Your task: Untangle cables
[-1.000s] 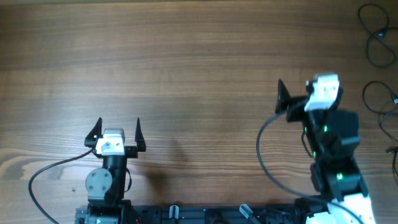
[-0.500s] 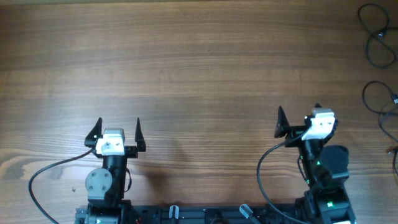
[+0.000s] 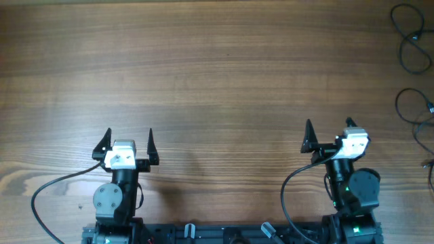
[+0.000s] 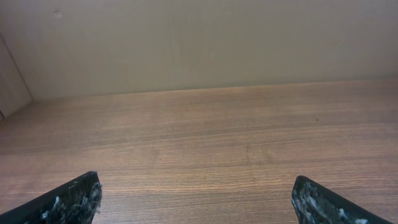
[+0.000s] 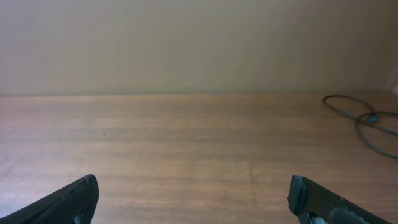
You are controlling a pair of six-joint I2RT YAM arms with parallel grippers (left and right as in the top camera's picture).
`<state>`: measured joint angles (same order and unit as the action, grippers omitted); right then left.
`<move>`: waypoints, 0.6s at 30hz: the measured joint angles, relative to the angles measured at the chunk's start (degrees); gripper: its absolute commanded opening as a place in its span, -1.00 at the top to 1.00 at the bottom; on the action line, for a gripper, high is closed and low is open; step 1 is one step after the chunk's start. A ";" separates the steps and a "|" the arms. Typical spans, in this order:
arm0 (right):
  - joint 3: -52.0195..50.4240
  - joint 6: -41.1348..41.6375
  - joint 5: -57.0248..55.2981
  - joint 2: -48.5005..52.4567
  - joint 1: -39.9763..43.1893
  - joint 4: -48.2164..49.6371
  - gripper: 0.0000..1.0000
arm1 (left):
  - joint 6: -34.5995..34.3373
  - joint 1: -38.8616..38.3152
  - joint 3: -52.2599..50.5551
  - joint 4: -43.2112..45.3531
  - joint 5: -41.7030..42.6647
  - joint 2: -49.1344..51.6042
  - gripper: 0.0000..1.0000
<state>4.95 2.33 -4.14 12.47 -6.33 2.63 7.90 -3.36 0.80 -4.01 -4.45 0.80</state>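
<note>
Thin black cables lie in loops at the table's far right edge: one loop [image 3: 411,41] at the top right, another [image 3: 413,108] below it, and a short piece [image 3: 428,164] lower down. One loop also shows in the right wrist view [image 5: 360,115], far off to the right. My right gripper [image 3: 329,127] is open and empty, well left of the cables. My left gripper [image 3: 128,135] is open and empty at the front left. Both wrist views show wide-open jaws, left [image 4: 196,193] and right [image 5: 193,190], over bare wood.
The wooden table [image 3: 217,81] runs across the whole view. Thicker black arm wires curve by each arm's base, on the left [image 3: 51,186] and on the right [image 3: 288,190]. A beige wall [image 4: 199,43] stands behind the table's far edge.
My right arm has pulled back toward the front edge and folded over its base, its gripper still open. The left arm and the cables have not moved.
</note>
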 measured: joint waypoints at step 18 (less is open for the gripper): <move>-3.43 0.00 1.62 -5.51 3.13 1.75 -0.99 | 0.00 0.00 0.00 0.00 0.02 0.00 -1.00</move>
<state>1.52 2.33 -2.52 6.96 -3.20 4.38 7.90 -3.36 0.80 -4.01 -4.43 0.80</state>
